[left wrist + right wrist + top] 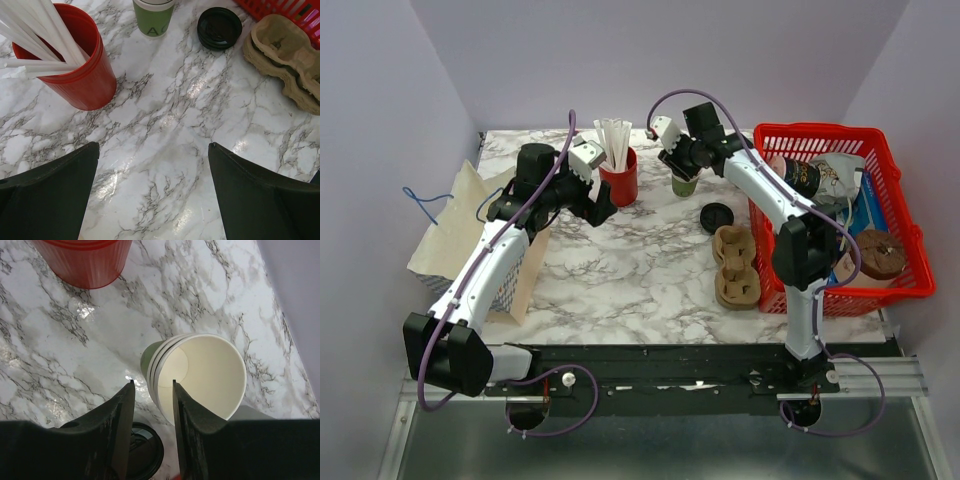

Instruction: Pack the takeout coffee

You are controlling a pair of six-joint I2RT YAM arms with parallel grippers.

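At the back of the table point(620, 270), the paper cup point(200, 375) stood with its rim between the right gripper point(152, 385)'s narrowly parted fingers point(117, 440) — contact unclear. The black lid point(717, 217) lay nearby, half hidden behind those fingers in the right wrist view; the left gripper point(152, 145) hung spread wide.

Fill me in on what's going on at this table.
The right gripper has its jaws straddling the wall of the paper cup at the rim, one finger inside and one outside. Whether it grips is unclear. The cup stands upright and uncovered on the table. Its black lid lies apart, next to the pulp tray. The left gripper hovers open and empty near the red cup of straws.
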